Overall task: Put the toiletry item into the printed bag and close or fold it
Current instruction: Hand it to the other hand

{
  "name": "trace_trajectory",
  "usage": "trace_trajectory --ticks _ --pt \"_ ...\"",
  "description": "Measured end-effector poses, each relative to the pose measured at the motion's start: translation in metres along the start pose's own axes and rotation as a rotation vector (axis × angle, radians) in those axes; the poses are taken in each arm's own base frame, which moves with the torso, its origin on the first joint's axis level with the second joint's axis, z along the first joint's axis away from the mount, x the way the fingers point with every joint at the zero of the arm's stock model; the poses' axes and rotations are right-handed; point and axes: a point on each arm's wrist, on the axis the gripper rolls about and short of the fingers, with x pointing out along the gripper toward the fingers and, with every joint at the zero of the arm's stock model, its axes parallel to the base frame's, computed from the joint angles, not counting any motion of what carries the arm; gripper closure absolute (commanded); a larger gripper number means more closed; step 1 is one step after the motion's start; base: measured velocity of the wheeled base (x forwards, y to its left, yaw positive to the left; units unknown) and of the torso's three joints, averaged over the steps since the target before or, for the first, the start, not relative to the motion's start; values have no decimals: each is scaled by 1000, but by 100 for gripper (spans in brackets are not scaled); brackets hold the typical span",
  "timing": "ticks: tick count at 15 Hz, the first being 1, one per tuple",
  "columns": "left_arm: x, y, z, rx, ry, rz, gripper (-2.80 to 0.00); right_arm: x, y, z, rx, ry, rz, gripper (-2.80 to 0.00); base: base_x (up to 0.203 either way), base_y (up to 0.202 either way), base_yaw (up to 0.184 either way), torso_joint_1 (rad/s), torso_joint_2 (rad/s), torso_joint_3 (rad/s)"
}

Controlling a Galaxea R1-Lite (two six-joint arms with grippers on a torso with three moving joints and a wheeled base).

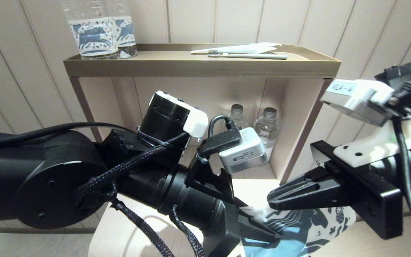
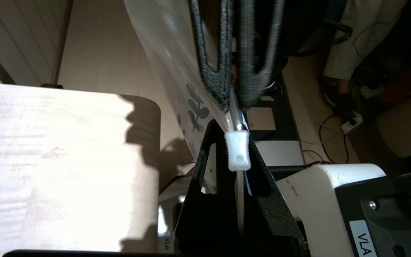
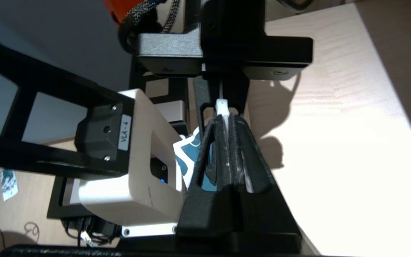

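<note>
You've got both end effectors meeting in the air just off the near edge of the worktop (image 1: 127, 232), tip to tip. Your left end effector (image 1: 262, 228) is pinched narrow on something thin and white, and in the left wrist view a small white ribbed piece (image 2: 238, 150) sits right at its tips with a slim pale stem running back between the fingers; I'd guess that's the slider on the printed bag's zip. Your right end effector (image 1: 280, 200) is closing at the zip slider of the printed bag (image 1: 309, 228), which hangs beneath it, not resting on the worktop, blue print facing the head camera.

Here's the risk. The right fingers are right at the zip slider, so in my judgement the zip is being worked; pull now and the fingers may just skid off the slider. Ease the left grip and the bag could drop clear of the worktop. The two sets of fingers are almost touching, too, so any small misalignment means a collision.

A toothbrush (image 1: 248, 55) and a plain white wrapper (image 1: 248, 48) lie on the shelf top (image 1: 198, 66), untouched.
</note>
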Motion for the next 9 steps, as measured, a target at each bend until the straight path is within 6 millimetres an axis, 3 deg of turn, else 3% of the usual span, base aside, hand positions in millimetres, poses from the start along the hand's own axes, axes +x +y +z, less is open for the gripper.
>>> trace_trajectory --ticks 9 --pt "-4 -1 -2 -3 50 96 0 -3 -6 -3 -29 72 -208 0 0 0 0 0 0 0"
